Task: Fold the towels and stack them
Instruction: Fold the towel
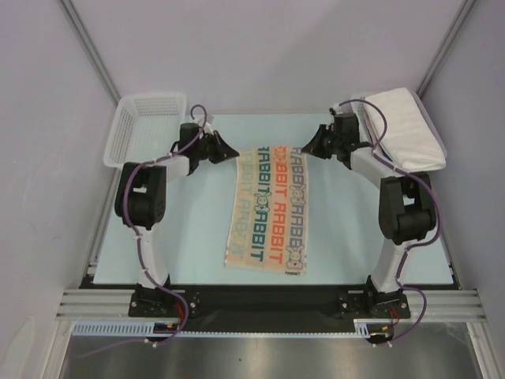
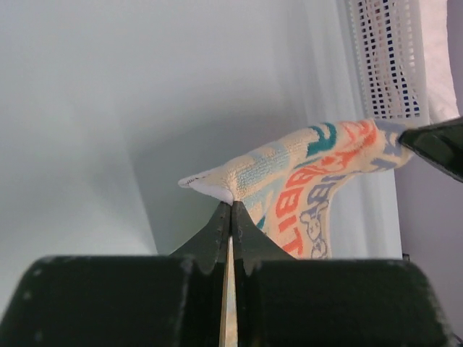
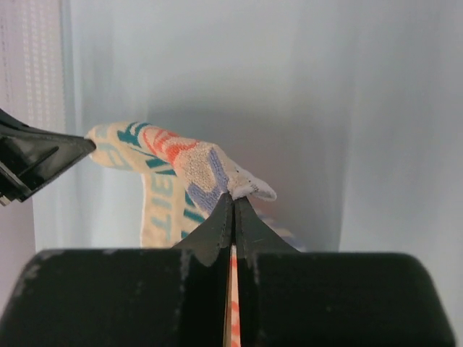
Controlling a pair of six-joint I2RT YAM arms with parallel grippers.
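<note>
Basket [image 1: 146, 126]: white mesh, far left corner of the table [image 1: 189, 245].
Left gripper [image 1: 230, 151]: jaws pinched together on the RABBIT towel's far left corner.
RABBIT towel [image 1: 268, 213]: mid-table, running near to far (lettering up); far edge raised between both grippers, the rest lying flat.
Right gripper [image 1: 306, 148]: jaws clamped on the far right corner.
White towel [image 1: 402, 126]: lying flat on a basket, far right corner.
</note>
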